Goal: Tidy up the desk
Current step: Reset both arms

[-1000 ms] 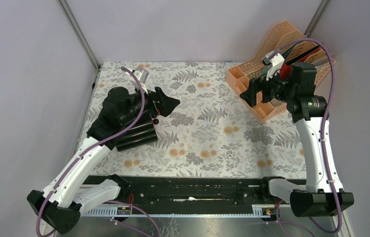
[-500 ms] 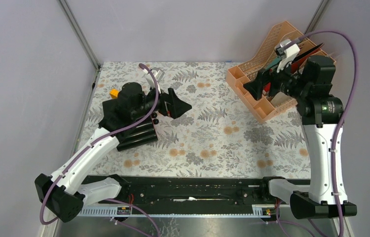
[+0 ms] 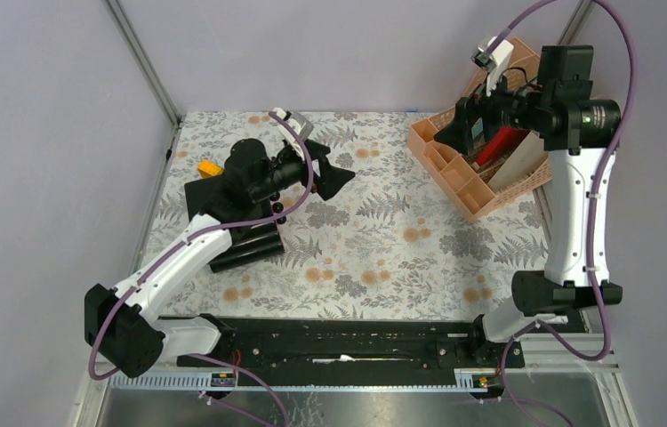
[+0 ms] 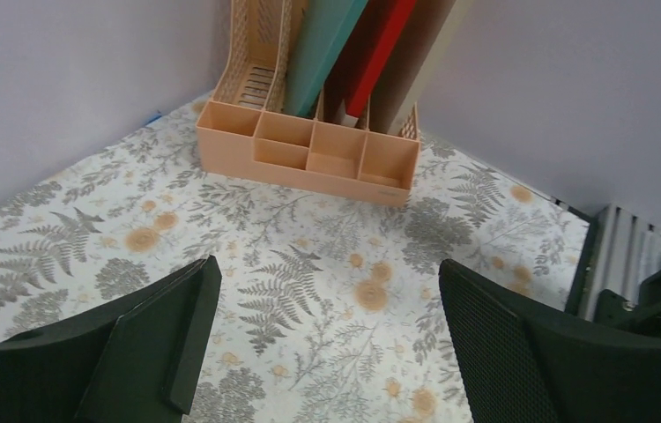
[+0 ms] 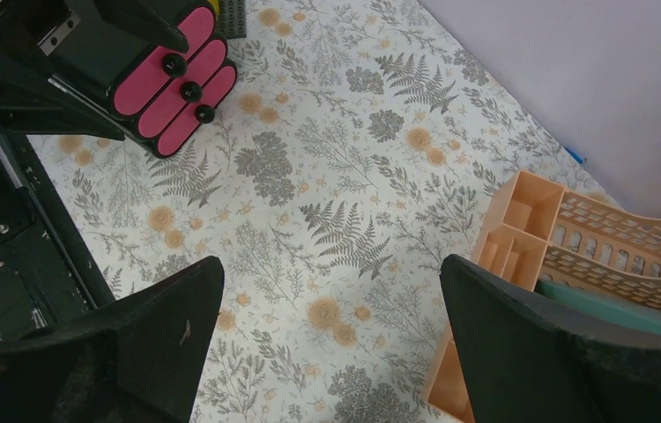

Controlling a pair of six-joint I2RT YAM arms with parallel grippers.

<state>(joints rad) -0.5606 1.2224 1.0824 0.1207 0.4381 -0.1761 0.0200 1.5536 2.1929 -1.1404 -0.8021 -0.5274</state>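
Your left gripper [image 4: 327, 295] and right gripper [image 5: 331, 286] both stand spread wide and empty; the dark fingers [image 4: 503, 344] have a fine mesh texture. The desk [image 3: 383, 249] lies flat ahead of both arms, a rectangle of pale cloth printed with grey ferns and orange flowers. A peach slotted plastic organizer [image 3: 450, 171] sits at its far right corner.

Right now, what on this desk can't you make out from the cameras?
- Yellow item: top view, mostly behind the left arm, too small to identify.
- Drawer unit: top view, left arm covers much of it.
- Folders in the organizer: left wrist view, tops cut off by the frame edge; top view, right arm overlaps them.
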